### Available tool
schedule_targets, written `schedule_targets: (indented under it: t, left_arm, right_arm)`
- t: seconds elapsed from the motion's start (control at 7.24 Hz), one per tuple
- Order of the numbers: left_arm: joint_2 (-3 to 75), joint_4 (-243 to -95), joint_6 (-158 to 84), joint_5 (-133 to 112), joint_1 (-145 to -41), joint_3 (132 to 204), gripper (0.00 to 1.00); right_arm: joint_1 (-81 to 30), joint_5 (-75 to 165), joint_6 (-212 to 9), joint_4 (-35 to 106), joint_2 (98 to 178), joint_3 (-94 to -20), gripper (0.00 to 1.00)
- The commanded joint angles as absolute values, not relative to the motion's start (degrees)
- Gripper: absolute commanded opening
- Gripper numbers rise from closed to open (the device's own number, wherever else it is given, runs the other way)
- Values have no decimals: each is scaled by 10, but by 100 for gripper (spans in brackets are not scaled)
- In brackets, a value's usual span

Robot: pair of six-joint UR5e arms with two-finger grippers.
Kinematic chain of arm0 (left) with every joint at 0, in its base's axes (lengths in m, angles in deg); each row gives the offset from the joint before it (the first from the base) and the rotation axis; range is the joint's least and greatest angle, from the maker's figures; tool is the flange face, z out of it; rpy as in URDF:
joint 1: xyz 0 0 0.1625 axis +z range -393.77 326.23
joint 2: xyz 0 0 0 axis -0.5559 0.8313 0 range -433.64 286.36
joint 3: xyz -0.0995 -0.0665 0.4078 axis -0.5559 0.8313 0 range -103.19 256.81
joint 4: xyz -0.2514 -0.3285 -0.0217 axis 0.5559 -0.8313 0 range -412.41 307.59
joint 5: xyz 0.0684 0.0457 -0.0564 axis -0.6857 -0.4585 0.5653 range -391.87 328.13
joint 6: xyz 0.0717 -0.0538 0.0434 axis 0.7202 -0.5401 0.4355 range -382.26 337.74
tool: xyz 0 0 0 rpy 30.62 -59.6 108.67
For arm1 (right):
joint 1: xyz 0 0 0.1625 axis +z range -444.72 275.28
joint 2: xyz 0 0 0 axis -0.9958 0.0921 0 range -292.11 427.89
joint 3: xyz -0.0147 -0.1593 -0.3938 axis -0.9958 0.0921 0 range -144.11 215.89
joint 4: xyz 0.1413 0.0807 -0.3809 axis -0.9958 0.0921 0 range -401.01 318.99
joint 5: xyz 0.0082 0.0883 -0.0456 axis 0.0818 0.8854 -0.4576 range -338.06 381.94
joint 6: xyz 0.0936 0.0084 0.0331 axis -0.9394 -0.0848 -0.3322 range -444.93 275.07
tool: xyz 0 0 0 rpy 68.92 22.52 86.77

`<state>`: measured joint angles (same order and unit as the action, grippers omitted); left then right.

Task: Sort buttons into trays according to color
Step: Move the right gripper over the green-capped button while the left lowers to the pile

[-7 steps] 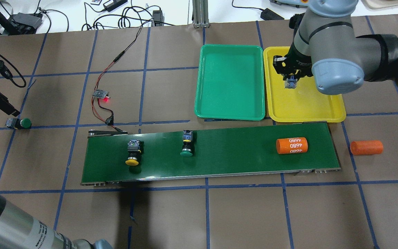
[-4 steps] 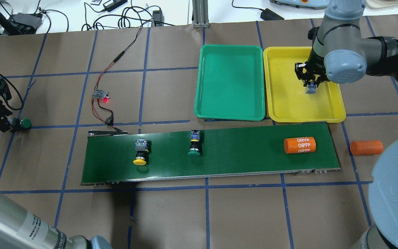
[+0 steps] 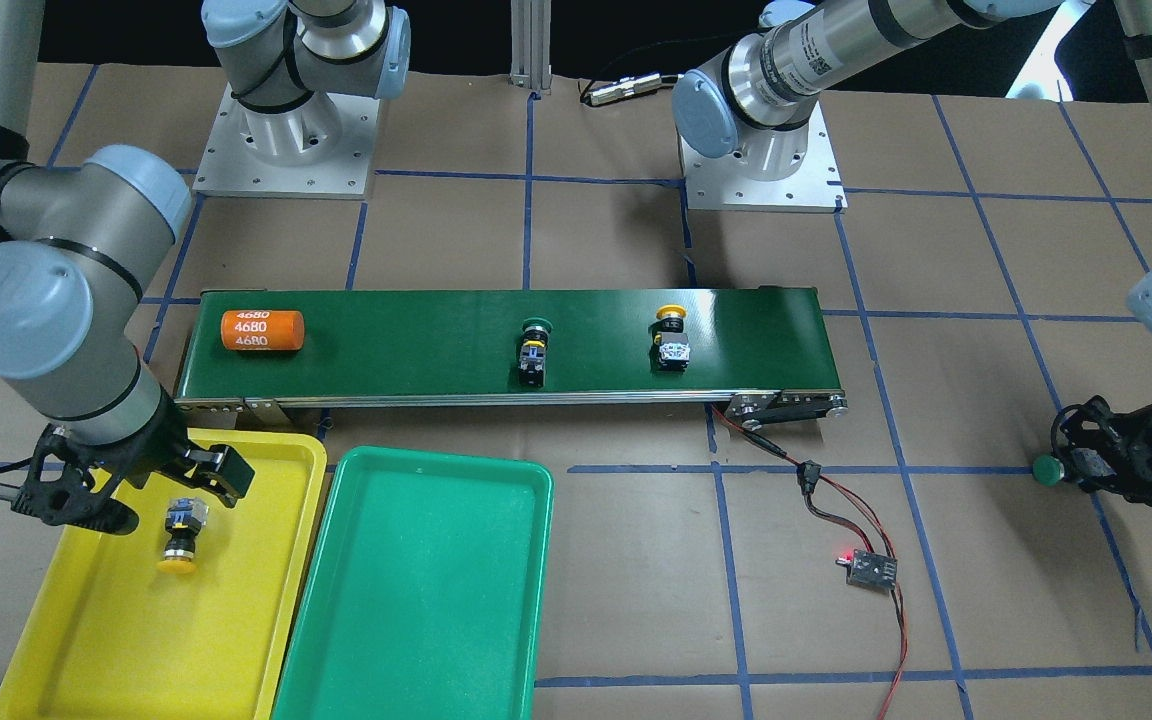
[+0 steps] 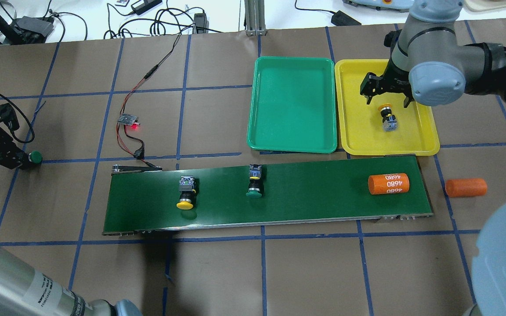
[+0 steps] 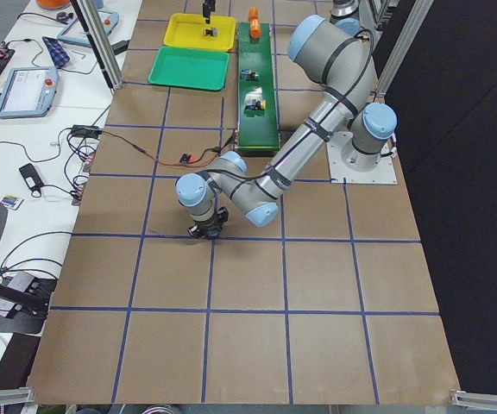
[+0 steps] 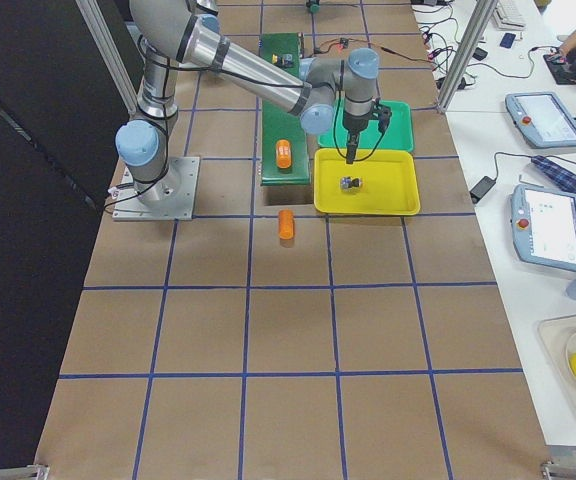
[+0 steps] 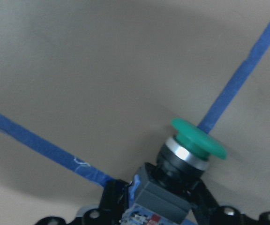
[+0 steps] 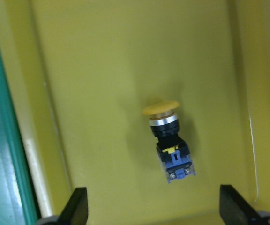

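A yellow-capped button lies on its side in the yellow tray, free of my right gripper, which hangs open just above it. The green tray beside it holds nothing. Far out on the table's left, my left gripper is closing on the body of a green-capped button, its cap sticking out. On the conveyor belt lie another yellow button and another green button.
An orange cylinder marked 4680 lies on the belt near its right end, and a second orange cylinder lies on the table just past it. A small circuit board with a red light and its wires sit left of the trays.
My right gripper opened and left the yellow button lying in the yellow tray. My left gripper began closing on the green button. The things on the belt shifted right.
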<state>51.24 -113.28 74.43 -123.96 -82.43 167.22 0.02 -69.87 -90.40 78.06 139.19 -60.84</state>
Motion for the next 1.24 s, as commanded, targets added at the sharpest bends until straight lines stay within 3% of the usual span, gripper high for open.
schedule_targets:
  t: [0.0, 0.28, 0.69, 1.11]
  left_arm:
    - [474, -1138, 659, -1239, -832, 1686, 0]
    - [399, -1181, 479, -1247, -893, 1691, 0]
    - [302, -1338, 87, -1240, -1003, 1714, 0]
    - [217, -1322, -218, -1240, -1130, 1842, 0]
  right_arm:
    - [95, -678, -968, 704, 1478, -634, 100]
    - [184, -656, -1013, 703, 1503, -664, 100]
    - [207, -577, -1058, 714, 1486, -709, 100]
    - [208, -538, -1061, 753, 1436, -711, 100]
